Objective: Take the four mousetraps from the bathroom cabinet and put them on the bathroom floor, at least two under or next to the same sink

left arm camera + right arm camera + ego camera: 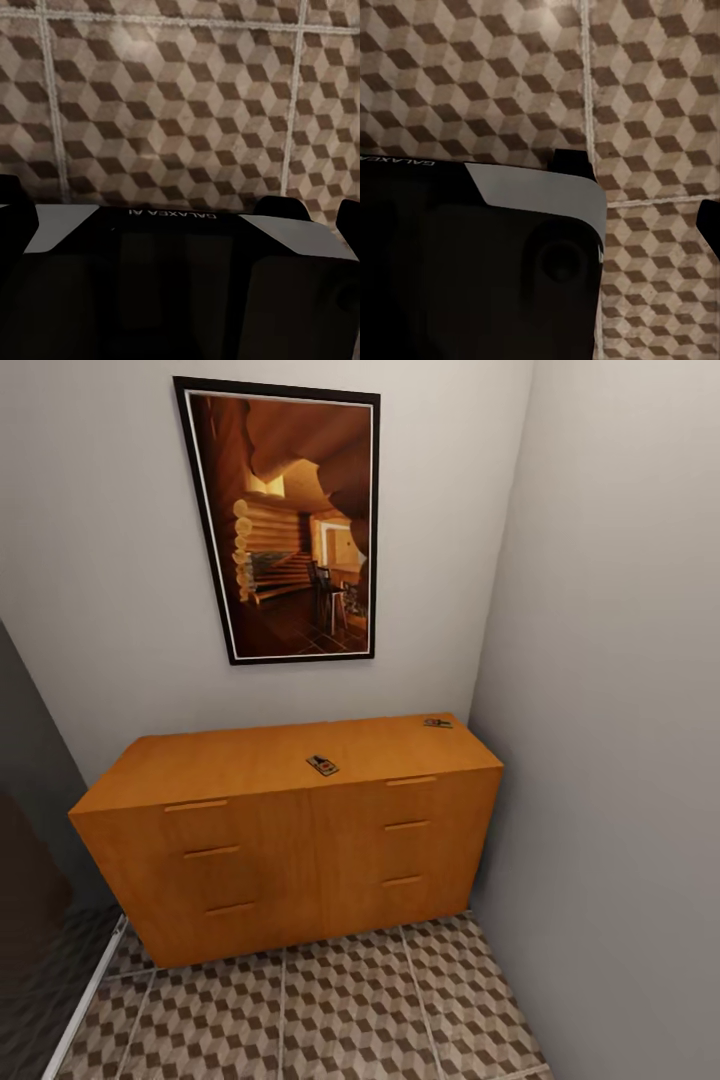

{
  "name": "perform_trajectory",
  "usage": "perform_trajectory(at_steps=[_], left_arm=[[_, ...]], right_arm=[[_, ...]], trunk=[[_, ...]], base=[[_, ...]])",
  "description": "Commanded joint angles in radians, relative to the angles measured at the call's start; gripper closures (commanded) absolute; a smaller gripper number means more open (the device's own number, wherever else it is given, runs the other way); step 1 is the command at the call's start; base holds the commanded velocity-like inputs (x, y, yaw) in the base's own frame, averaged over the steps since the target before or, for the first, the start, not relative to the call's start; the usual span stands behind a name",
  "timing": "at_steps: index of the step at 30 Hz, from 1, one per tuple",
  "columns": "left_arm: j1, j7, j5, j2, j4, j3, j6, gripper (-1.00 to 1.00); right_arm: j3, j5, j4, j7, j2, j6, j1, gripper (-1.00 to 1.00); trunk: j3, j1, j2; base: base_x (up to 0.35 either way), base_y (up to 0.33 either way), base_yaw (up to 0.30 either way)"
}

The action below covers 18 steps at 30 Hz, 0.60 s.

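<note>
Cabinet [290, 840]: wide orange-brown unit with six bar-handled drawer fronts, all flush, standing against the back wall under a framed picture [285, 520], its right end near the side wall with a narrow gap between. Mousetraps: one [322, 764] lying flat on the cabinet top near the front edge, about mid-width; a second [437, 722] at the rear right corner, close to the edge. Bathroom floor [330, 1010]: cube-patterned tiles, open in front of the cabinet, bounded by the right wall and a pale strip at left. Left end effector [180, 206] and right end effector [637, 191]: both hang over floor tiles; grip state cannot be told.
</note>
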Motion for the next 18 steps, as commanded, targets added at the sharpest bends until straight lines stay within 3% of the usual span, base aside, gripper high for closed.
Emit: perform_trajectory(at_steps=[1, 8, 18], left_arm=[[-0.001, -0.002, 0.013, 0.000, 0.000, -0.008, 0.003, -1.00], [-0.001, -0.003, 0.063, 0.000, -0.001, -0.005, 0.002, -1.00], [-0.001, -0.005, 0.079, 0.000, 0.000, -0.006, 0.002, -1.00]], right_arm=[[0.005, -0.003, -0.003, -0.004, 0.000, -0.003, -0.002, -1.00], [0.005, -0.002, -0.001, -0.004, 0.003, -0.008, -0.002, -1.00], [0.005, 0.001, 0.001, -0.004, 0.004, -0.013, -0.002, -1.00]], trunk=[[-0.001, 0.000, -0.001], [-0.001, 0.000, -0.001], [-0.001, 0.000, -0.001]], base=[[0.000, -0.021, 0.020], [0.000, -0.007, 0.007], [0.000, 0.000, 0.000]])
